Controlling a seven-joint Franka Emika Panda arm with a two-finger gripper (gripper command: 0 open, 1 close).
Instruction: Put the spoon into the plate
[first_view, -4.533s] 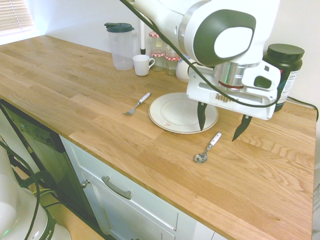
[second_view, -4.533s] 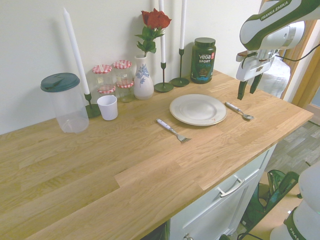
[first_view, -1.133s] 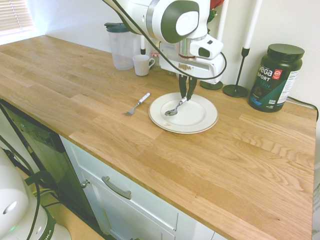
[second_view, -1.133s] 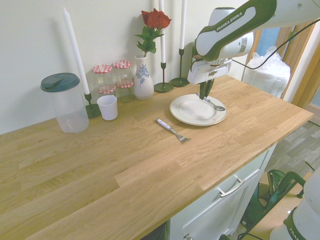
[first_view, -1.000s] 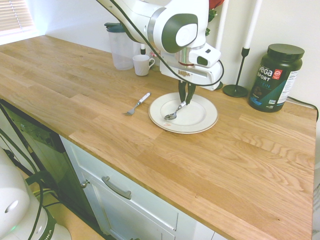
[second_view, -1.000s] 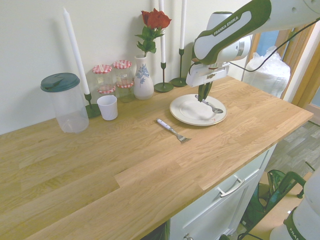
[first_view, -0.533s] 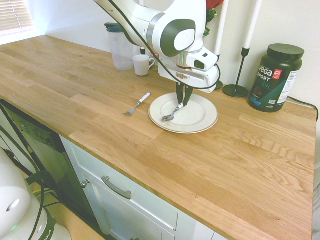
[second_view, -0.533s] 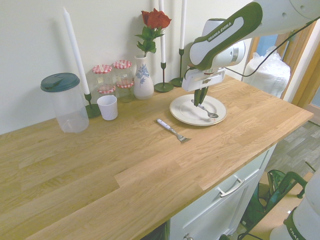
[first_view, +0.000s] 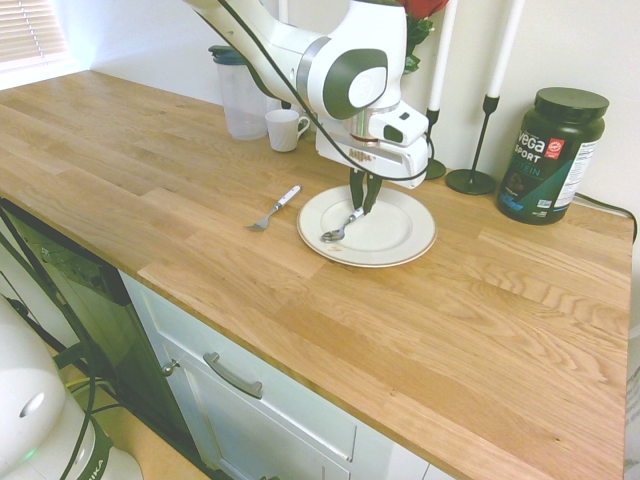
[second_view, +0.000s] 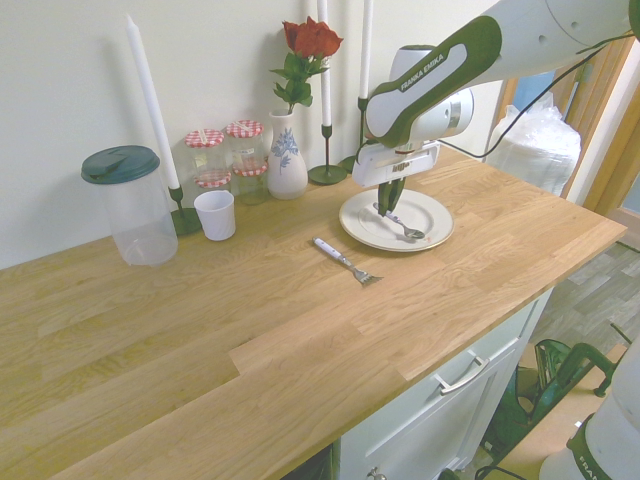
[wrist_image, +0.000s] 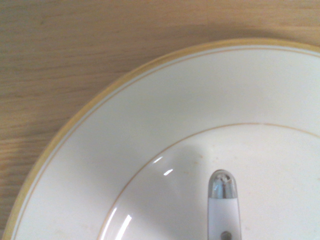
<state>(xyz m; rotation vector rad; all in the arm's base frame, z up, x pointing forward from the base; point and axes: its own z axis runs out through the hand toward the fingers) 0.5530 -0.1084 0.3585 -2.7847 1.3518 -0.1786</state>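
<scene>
The round white plate (first_view: 395, 235) (second_view: 425, 212) (wrist_image: 100, 165) lies on the wooden counter. My gripper (first_view: 361, 203) (second_view: 387, 205) hangs over it, shut on the white handle of the spoon (first_view: 340, 228) (second_view: 402, 225). The spoon slants down, its shiny bowl low over the plate's left part in the first exterior view; whether it touches the plate is unclear. In the wrist view the end of the spoon's handle (wrist_image: 223, 200) rises over the plate's inner well.
A white-handled fork (first_view: 274, 209) (second_view: 344, 260) lies on the counter beside the plate. Behind stand a white cup (first_view: 285, 129), a lidded clear jug (second_view: 128, 205), jars (second_view: 225, 155), a rose vase (second_view: 288, 155), candlesticks (first_view: 478, 120) and a dark tub (first_view: 555, 150).
My gripper has picked the spoon up from the counter and carried it over the plate, toward the fork's side. It is now shut on the handle.
</scene>
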